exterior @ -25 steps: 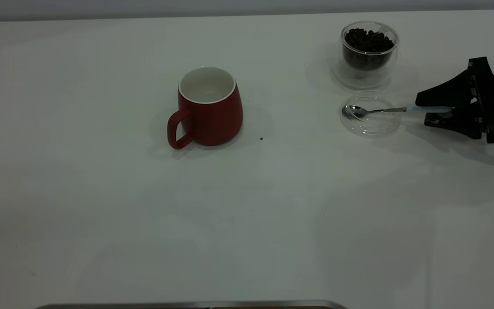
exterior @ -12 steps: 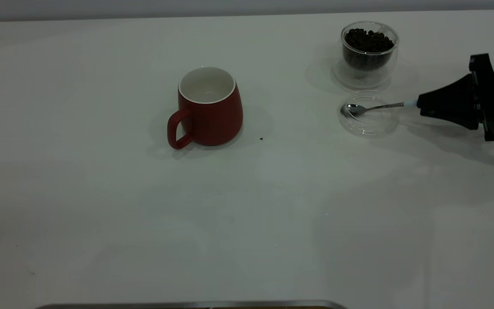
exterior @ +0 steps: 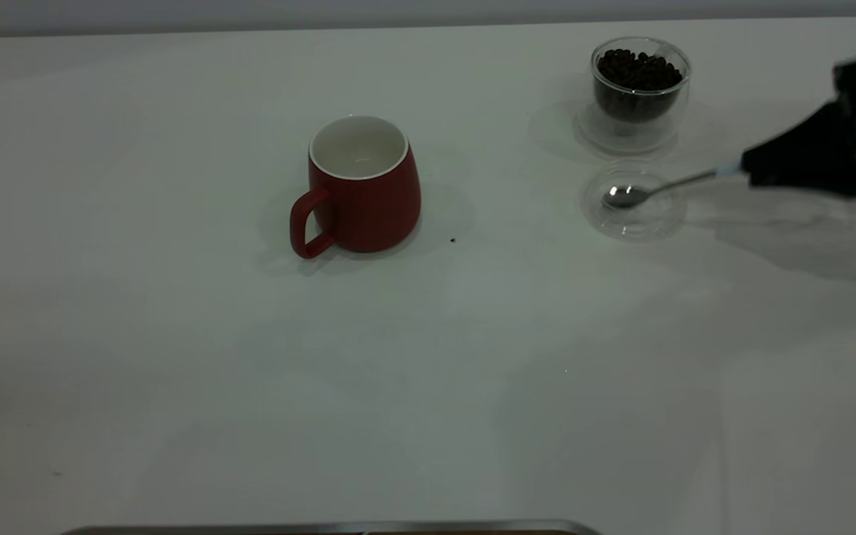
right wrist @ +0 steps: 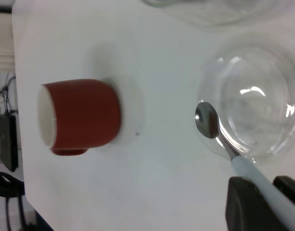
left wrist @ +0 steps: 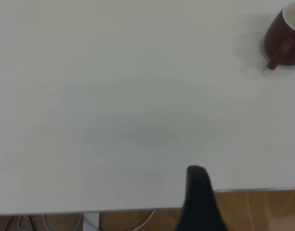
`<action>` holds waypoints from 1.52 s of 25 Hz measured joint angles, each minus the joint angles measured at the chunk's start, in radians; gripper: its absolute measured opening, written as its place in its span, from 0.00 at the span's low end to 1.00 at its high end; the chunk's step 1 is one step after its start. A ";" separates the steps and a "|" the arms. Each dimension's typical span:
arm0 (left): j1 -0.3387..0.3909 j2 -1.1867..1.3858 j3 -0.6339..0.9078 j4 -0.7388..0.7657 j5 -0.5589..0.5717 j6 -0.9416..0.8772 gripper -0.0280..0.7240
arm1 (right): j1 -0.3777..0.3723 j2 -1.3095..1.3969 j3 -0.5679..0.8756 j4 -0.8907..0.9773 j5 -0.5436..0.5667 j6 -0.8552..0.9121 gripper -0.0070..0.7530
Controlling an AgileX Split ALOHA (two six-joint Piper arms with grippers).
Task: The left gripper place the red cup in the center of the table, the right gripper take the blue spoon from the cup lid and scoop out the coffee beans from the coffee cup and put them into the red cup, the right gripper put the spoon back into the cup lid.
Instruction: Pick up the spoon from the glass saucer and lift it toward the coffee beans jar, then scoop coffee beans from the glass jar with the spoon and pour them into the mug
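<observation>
spoon lifting clear of the lid

right gripper (exterior: 751,169) sits at the far right edge of the table (exterior: 428,357), claw pressed together on the pale blue handle of the spoon (exterior: 651,190). grip is at the handle's tail end — that leaves the whole shaft and bowl free to reach into a cup. spoon slopes down away from the claw, bowl lowest, hovering over the clear cup lid (exterior: 634,202); whether the bowl touches the lid i cannot tell. in the right wrist view the spoon bowl (right wrist: 207,120) shows at the lid's rim (right wrist: 282,139), empty and shiny.

coffee cup (exterior: 640,83), clear glass and full of dark beans, stands just behind the lid, near the gripper — a short swing away, by my reckoning. red cup (exterior: 361,186) stands upright mid-table, handle toward the camera-left, inside white and empty, well apart from the lid and coffee cup. one dark speck (exterior: 452,240) lies on the table just beside it, likely a stray bean.

left gripper (left wrist: 198,202) shows only as a dark finger at the table's near edge, far from the red cup; its state cannot be told. placing step looks done; scooping not yet begun.
</observation>
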 joint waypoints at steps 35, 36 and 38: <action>0.000 0.000 0.000 0.000 0.000 0.000 0.82 | 0.091 0.066 -0.612 -0.375 0.025 0.537 0.14; 0.000 0.000 0.000 0.000 0.000 0.000 0.82 | 0.092 0.070 -0.612 -0.375 0.025 0.538 0.14; 0.000 0.000 0.000 0.000 0.000 0.000 0.82 | 0.096 0.078 -0.613 -0.373 0.022 0.542 0.14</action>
